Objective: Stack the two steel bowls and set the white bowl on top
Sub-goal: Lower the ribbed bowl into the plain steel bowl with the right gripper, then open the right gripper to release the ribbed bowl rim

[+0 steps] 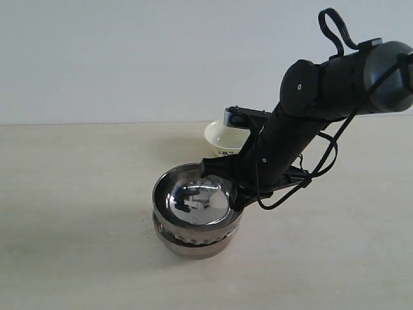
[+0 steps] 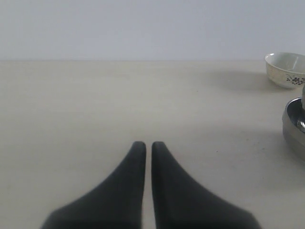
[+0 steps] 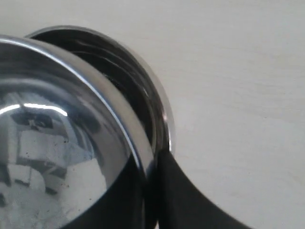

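Exterior view: you have the upper steel bowl (image 1: pixel 193 197) set over the ribbed steel bowl (image 1: pixel 193 244) on the pale table (image 1: pixel 77 206); the upper one sits off centre, so a crescent of the lower bowl's dark inside shows in the right wrist view; whether it is fully seated or hangs just above, you cannot tell.

Right arm (image 1: pixel 290 129) comes down from 2 o'clock; your right gripper (image 3: pixel 153 164) pinches the upper bowl's rim at about 3 o'clock, one finger inside, one outside.

White bowl (image 1: pixel 219 134), dark floral pattern, stands upright on the table at 1 o'clock of the stack; near it but apart; partly hidden behind the arm.

Left gripper (image 2: pixel 148 145): jaws pressed together, nothing between them; over the table surface, well apart from the bowls.
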You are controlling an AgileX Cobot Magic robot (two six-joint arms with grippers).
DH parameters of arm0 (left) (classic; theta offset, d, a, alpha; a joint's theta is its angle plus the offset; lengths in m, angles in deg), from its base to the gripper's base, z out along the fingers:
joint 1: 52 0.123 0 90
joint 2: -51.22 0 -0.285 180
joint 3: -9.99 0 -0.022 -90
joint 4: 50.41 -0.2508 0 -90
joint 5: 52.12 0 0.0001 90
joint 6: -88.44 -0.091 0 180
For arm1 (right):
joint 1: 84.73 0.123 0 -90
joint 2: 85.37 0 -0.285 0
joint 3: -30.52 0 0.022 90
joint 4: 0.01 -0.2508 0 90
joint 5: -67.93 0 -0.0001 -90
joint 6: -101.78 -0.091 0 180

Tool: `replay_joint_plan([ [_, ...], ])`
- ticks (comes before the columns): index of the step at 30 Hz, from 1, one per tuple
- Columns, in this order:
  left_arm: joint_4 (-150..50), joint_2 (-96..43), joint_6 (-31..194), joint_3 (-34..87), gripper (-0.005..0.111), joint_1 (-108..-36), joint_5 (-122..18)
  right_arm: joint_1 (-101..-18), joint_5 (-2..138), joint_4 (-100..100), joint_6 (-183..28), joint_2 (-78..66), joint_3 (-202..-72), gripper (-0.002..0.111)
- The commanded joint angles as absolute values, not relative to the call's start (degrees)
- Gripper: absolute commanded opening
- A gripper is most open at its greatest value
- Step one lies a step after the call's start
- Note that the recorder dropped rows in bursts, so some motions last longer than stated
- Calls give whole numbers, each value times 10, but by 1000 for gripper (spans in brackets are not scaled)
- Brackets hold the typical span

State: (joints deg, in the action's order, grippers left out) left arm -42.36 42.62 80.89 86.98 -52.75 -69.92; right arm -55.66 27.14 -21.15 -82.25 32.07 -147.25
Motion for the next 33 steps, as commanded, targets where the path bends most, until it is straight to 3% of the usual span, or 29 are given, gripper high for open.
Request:
replay_joint_plan([
  [1,-419,430,814,872,4,-526,-700,-556,269,-200,-829,316,-1478,0],
  [18,-419,430,814,872,4,-526,-700,-556,267,-186,-828,317,-1478,1],
  [20,-419,430,814,872,4,-526,-700,-556,269,-186,-828,317,-1478,7],
  [25,-419,430,814,872,4,-526,-700,-556,276,-188,-829,317,-1478,39],
  [33,-419,430,814,872,4,-526,-700,-556,277,-189,-820,317,-1478,39],
])
